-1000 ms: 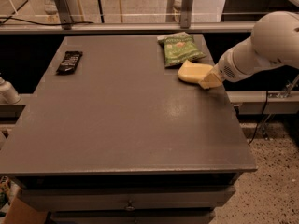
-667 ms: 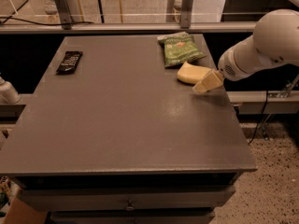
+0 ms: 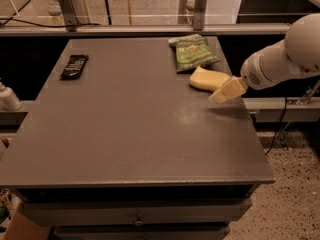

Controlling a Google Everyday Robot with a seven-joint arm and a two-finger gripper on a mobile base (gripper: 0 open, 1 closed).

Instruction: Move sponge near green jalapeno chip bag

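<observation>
The pale yellow sponge (image 3: 206, 78) lies flat on the grey table (image 3: 135, 134), near its back right edge. The green jalapeno chip bag (image 3: 194, 52) lies just behind the sponge, almost touching it. My gripper (image 3: 226, 91) is at the right edge of the table, just right of and in front of the sponge. It is apart from the sponge, open and empty. The white arm (image 3: 285, 59) reaches in from the right.
A dark black wrapped bar (image 3: 74, 66) lies at the back left of the table. A railing with metal posts (image 3: 65, 6) runs behind the table. The speckled floor (image 3: 295, 184) lies to the right, below the table's edge.
My gripper has drawn away from the sponge's right edge, toward the front right. The sponge stays where it was, next to the chip bag.
</observation>
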